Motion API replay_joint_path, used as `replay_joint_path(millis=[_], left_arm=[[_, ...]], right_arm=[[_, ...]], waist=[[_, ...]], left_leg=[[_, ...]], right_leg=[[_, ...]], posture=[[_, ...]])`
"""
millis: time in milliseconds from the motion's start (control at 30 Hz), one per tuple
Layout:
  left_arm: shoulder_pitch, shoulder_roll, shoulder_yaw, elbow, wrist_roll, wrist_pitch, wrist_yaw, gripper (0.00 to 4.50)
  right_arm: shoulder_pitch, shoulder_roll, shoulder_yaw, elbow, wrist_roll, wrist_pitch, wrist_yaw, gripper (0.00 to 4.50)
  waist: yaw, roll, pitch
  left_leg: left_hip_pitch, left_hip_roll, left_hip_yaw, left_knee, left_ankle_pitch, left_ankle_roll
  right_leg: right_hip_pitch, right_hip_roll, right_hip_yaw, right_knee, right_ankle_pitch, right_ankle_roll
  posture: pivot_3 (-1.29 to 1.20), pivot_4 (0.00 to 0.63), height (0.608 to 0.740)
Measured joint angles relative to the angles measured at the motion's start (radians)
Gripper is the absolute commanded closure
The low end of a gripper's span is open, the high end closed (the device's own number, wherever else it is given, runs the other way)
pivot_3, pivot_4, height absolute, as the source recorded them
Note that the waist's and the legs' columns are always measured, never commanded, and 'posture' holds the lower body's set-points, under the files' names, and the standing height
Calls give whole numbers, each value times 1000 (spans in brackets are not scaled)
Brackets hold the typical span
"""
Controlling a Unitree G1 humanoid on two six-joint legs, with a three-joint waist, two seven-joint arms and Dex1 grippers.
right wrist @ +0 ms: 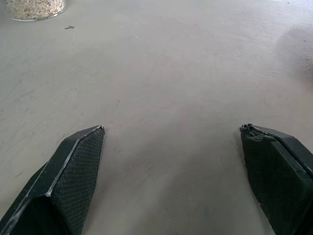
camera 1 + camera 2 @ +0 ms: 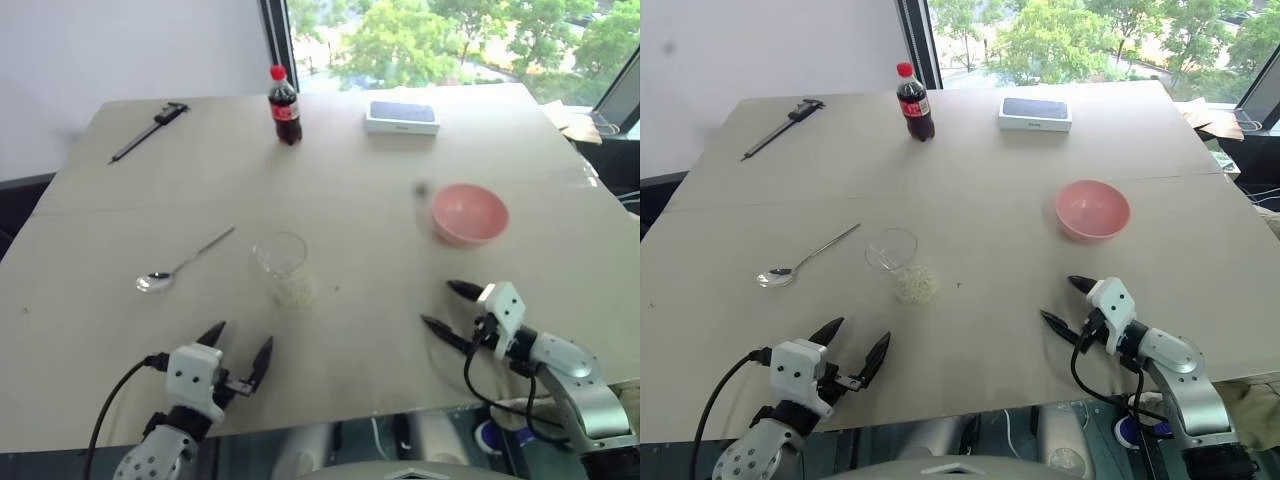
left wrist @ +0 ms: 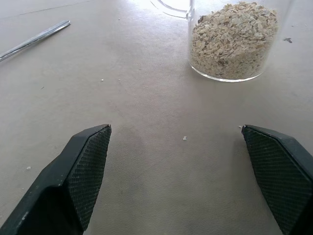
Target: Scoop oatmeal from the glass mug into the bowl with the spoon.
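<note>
1. My left gripper (image 2: 853, 348) and right gripper (image 2: 1065, 302) hover spread wide and empty over the beige desk (image 2: 970, 200), near its front edge.
2. The small clear glass mug (image 2: 893, 254) stands mid-desk, pale oatmeal flakes (image 3: 232, 39) inside; my left wrist view resolves single flakes, which the head views blur.
3. The shiny silver metal spoon (image 2: 805, 255) lies flat toward the left edge, round bowl nearer me, handle pointing away and toward the mug.
4. The round pink bowl (image 2: 1092, 210) sits toward the right edge.

Glass mug (image 3: 230, 39) rim and spoon (image 3: 34, 40) bowl beyond left wrist view's edge.
</note>
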Motion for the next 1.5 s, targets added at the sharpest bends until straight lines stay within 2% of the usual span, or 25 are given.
replay_joint_path(millis=[967,1100,1233,1433,1500], left_arm=[[-38,5,11,64,-11,-61,-22,0],[-75,17,48,74,-9,-38,-6,0],[-138,52,100,79,-12,11,13,0],[-303,204,228,152,-54,113,-19,0],[-311,212,236,155,-62,122,-25,0]], right_arm=[[-20,4,12,7,4,6,10,31],[-47,-28,41,-51,82,107,85,31],[-104,-50,44,-143,173,219,117,31],[-184,-85,53,-238,238,333,141,31],[-189,-85,55,-242,239,337,141,31]], waist=[[0,0,0],[0,2,2],[1,3,2],[2,3,3],[2,3,3]], left_leg=[[0,0,0,0,0,0],[0,0,0,0,0,0],[-2,0,-1,0,0,0],[-8,-1,-3,0,1,-1],[-8,-1,-3,0,1,-2]], right_leg=[[0,0,0,0,0,0],[0,0,0,0,0,0],[-2,2,-2,0,2,3],[-7,2,-3,0,5,-1],[-7,2,-3,0,5,-1]], posture=[[0,150,740],[0,150,740],[0,150,740],[0,150,740],[0,150,740]])
